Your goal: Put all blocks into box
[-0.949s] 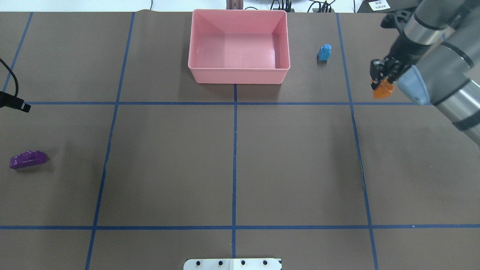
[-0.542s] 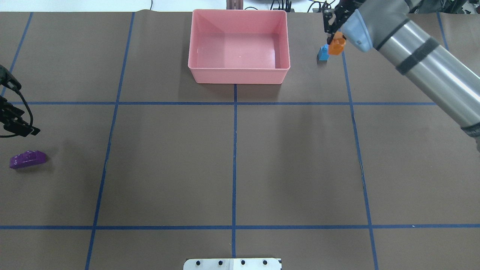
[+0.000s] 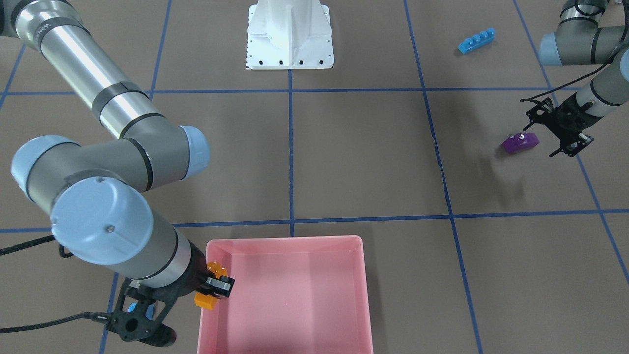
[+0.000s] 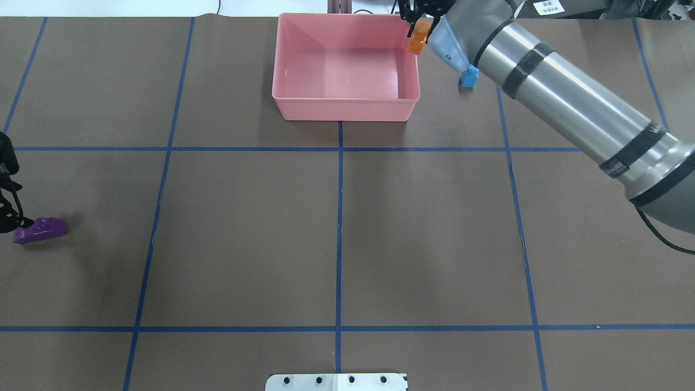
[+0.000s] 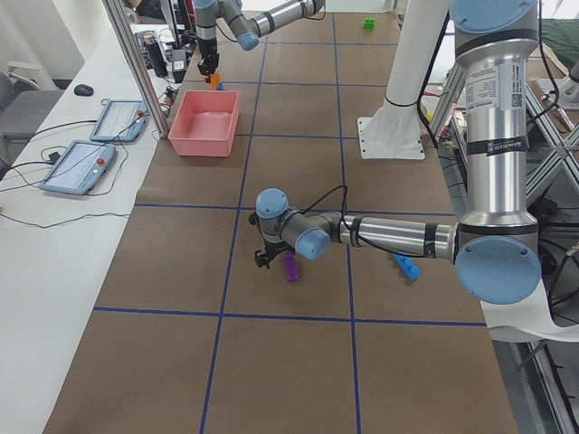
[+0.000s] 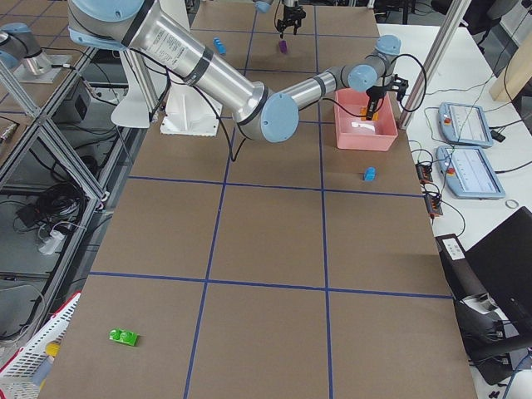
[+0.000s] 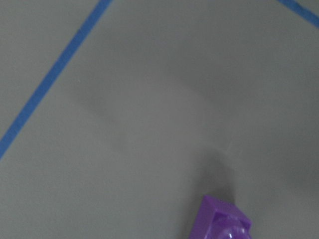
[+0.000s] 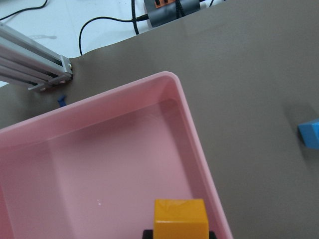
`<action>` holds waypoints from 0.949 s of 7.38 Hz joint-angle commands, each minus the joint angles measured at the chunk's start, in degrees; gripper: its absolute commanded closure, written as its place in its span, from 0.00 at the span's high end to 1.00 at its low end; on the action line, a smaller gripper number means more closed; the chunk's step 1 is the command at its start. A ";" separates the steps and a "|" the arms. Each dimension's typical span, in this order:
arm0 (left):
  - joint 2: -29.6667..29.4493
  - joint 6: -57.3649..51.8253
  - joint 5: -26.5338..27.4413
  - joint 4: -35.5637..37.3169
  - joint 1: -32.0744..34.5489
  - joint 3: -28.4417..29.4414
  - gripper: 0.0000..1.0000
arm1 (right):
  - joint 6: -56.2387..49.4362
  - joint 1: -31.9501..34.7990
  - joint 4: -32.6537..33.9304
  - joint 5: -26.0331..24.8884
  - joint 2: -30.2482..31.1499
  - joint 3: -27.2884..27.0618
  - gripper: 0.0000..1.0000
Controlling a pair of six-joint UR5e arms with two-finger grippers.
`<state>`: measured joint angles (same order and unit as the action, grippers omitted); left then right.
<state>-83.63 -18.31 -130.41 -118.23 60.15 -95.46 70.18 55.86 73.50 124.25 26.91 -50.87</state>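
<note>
My right gripper (image 4: 418,26) is shut on the orange sloped brick (image 4: 417,41) and holds it above the right wall of the pink box (image 4: 347,101), near its far corner. The right wrist view shows the orange brick (image 8: 179,217) just inside the box's rim (image 8: 195,130). The box is empty. My left gripper (image 3: 545,132) is open, right beside the purple sloped brick (image 3: 520,143) at the table's left edge and not around it. The small blue brick (image 4: 469,77) stands right of the box. The long blue brick (image 3: 475,41) and the green brick (image 6: 124,337) lie far off.
The white robot base (image 3: 290,37) stands at the near middle edge. My right arm (image 4: 564,103) stretches across the far right of the table, over the small blue brick. Blue tape lines (image 4: 339,217) grid the brown surface.
My right arm has carried the orange brick left, from the table's right side past the small blue brick to the box's right wall. My left gripper has moved toward the purple brick.
</note>
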 commanded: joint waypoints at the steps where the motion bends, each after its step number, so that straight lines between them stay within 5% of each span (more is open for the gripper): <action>1: 0.48 -0.33 -0.11 0.02 -0.12 0.36 0.99 | 6.42 -2.75 -8.41 -5.38 -3.17 6.72 0.00; 2: 0.48 0.02 -0.11 0.02 -0.21 0.36 0.99 | 8.02 -3.82 -11.33 -6.72 -3.18 8.58 0.00; 3: 0.40 0.02 -0.11 -0.07 -0.29 0.45 0.99 | 8.04 -4.70 -11.53 -6.74 -3.18 8.68 0.99; 7: -0.04 0.38 0.42 -0.07 -4.42 0.97 0.99 | 6.91 -3.31 -11.54 -3.69 -2.83 7.72 1.00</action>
<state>-83.48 -17.97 -130.16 -118.30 56.99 -94.85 77.80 51.30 61.93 118.50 23.85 -42.60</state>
